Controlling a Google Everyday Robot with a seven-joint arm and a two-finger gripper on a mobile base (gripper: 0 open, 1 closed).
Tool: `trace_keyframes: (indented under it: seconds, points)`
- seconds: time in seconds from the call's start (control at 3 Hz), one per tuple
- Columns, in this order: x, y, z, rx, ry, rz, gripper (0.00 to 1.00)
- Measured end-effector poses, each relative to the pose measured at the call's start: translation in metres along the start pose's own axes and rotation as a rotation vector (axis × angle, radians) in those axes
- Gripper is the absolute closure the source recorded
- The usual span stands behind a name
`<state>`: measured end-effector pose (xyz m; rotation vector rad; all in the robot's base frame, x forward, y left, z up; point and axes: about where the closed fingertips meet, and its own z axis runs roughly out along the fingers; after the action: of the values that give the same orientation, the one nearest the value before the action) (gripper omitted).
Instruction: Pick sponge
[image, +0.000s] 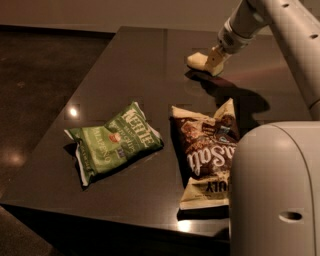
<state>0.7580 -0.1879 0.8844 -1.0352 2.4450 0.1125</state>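
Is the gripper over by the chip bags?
No, the gripper is at the table's far end by the sponge, well away from the green bag and brown bag.

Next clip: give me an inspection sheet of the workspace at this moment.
Surface: dark glossy table, light reflections on it.
Job's things: pale yellow sponge at the far side, right against the end effector; lifted or not, cannot tell.
Clutter: green chip bag and brown chip bag, lying flat near the front, apart.
Grippers: end effector at the sponge, far right of the table.
Cables: nothing seen.
Surroundings: dark floor on the left; robot's pale body at lower right.
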Motion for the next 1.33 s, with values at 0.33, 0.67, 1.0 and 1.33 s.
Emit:
trace_keyframes:
  seconds: [0.33,0.67,1.0,1.33]
  points:
    - [-0.012,0.014,-0.024,-0.022,-0.031,-0.051,1.00]
    - [-0.027,0.032,-0.046,-0.047,-0.061,-0.112,1.00]
    - [-0.042,0.051,-0.066,-0.073,-0.091,-0.175,1.00]
    - [-0.052,0.064,-0.080,-0.100,-0.124,-0.216,1.00]
